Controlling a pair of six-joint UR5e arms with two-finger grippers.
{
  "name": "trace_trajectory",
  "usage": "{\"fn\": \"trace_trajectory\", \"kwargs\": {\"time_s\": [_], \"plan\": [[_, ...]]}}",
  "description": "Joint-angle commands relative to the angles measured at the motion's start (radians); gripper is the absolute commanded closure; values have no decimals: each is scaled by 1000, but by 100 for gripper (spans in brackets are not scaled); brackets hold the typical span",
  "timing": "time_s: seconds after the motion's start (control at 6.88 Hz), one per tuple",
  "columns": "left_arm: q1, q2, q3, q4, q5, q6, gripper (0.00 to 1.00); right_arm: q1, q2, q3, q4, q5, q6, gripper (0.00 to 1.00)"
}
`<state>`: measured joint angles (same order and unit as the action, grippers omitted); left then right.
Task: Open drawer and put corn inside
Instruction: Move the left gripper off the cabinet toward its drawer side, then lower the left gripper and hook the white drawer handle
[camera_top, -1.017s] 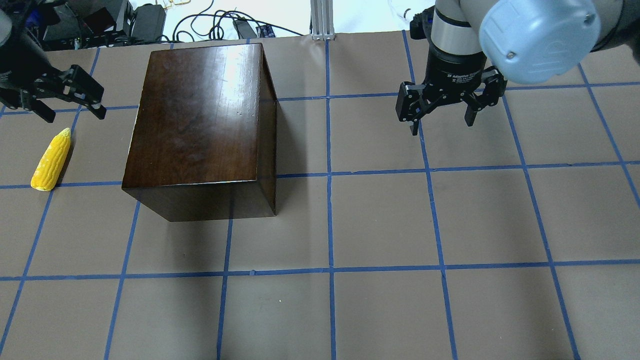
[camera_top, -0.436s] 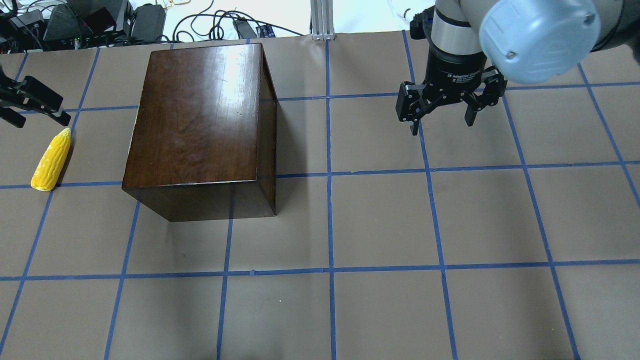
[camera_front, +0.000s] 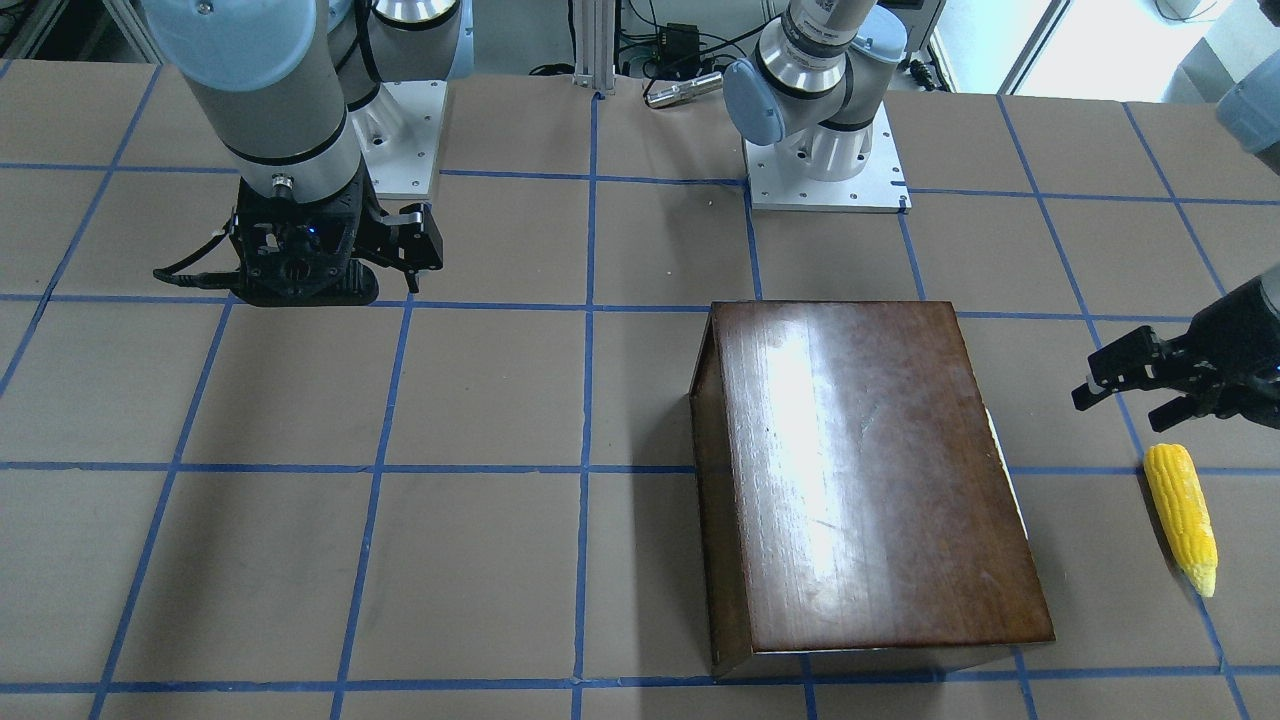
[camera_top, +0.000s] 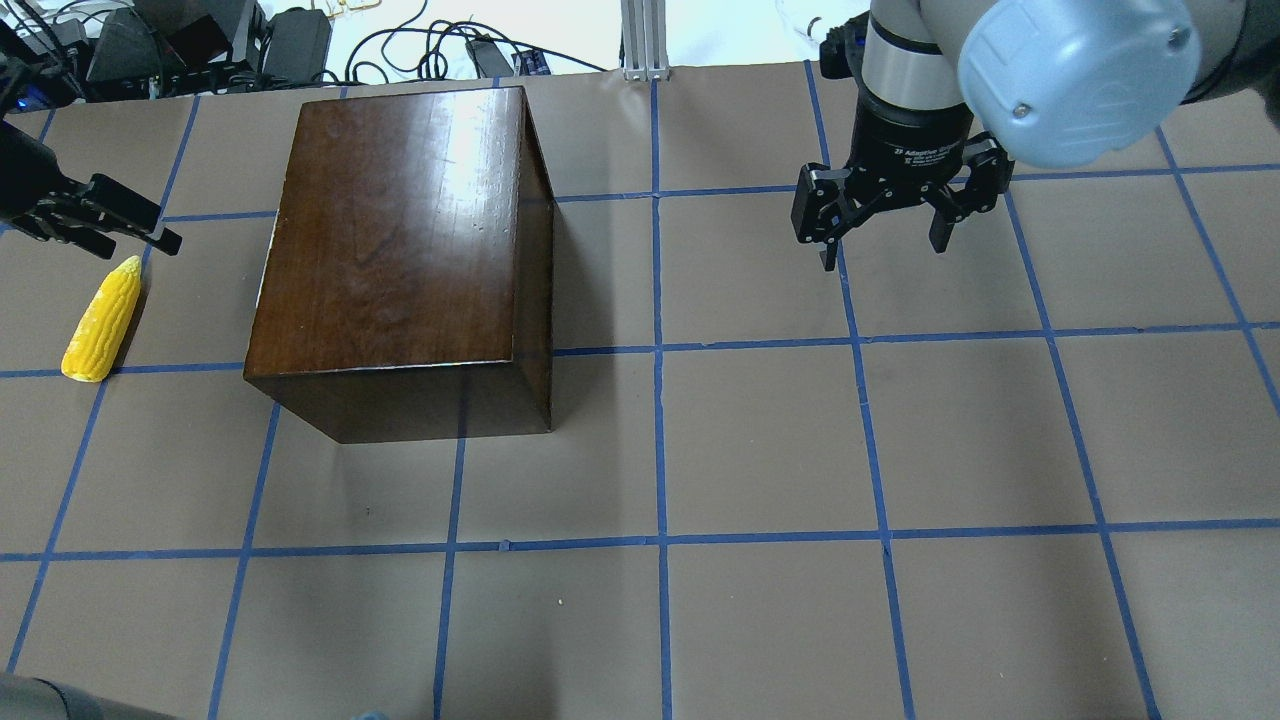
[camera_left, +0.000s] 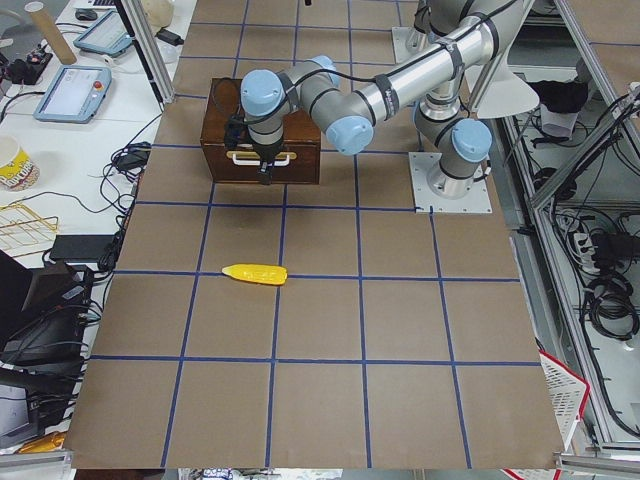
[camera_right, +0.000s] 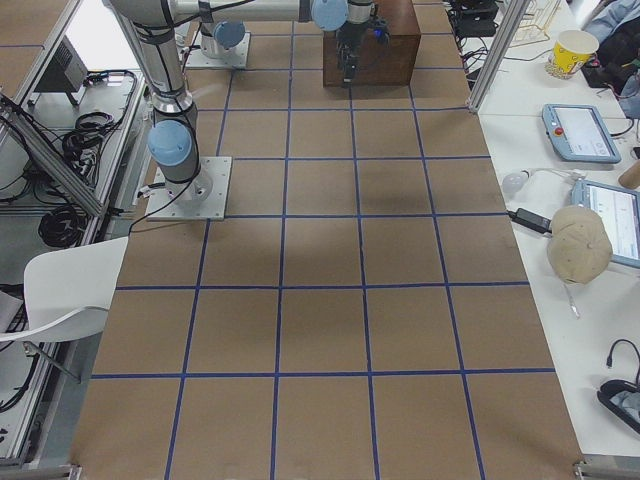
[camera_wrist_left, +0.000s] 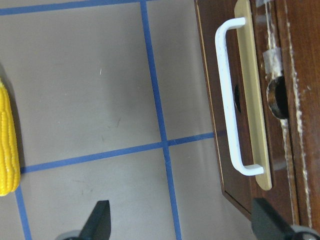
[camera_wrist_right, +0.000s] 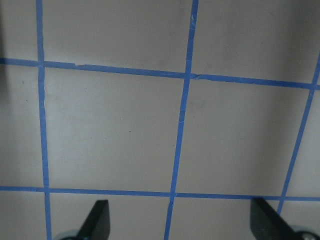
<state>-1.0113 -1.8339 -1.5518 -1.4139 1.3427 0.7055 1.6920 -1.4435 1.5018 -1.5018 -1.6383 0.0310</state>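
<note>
The dark brown wooden cabinet (camera_top: 400, 230) stands at the table's back left, also seen in the front-facing view (camera_front: 860, 470). Its drawer front (camera_wrist_left: 260, 100) with a white handle (camera_wrist_left: 227, 100) is shut and faces the left arm's side. The yellow corn (camera_top: 103, 320) lies on the table left of the cabinet, and also shows in the front-facing view (camera_front: 1182, 517) and at the left wrist view's edge (camera_wrist_left: 7, 145). My left gripper (camera_top: 135, 240) is open and empty, just beyond the corn's tip, apart from the handle. My right gripper (camera_top: 885, 252) is open and empty, far right of the cabinet.
Brown paper with blue tape grid (camera_top: 660, 540) covers the table. Cables and power bricks (camera_top: 300, 40) lie beyond the far edge. A metal post (camera_top: 645, 40) stands at the back middle. The arm bases (camera_front: 825, 170) sit behind the cabinet in the front-facing view.
My left gripper has moved lower and is still just beyond the corn's tip. The right arm, the corn and the cabinet have not moved.
</note>
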Motion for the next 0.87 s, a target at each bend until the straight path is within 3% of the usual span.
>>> {"fn": "trace_trajectory", "kwargs": {"time_s": [0.0,0.73], "plan": [[0,-47,-1,9,-52,-20,0,0,0,0,0,0,0,0],[-10,-105,-13,10,-138,-100,0,0,0,0,0,0,1,0]]}}
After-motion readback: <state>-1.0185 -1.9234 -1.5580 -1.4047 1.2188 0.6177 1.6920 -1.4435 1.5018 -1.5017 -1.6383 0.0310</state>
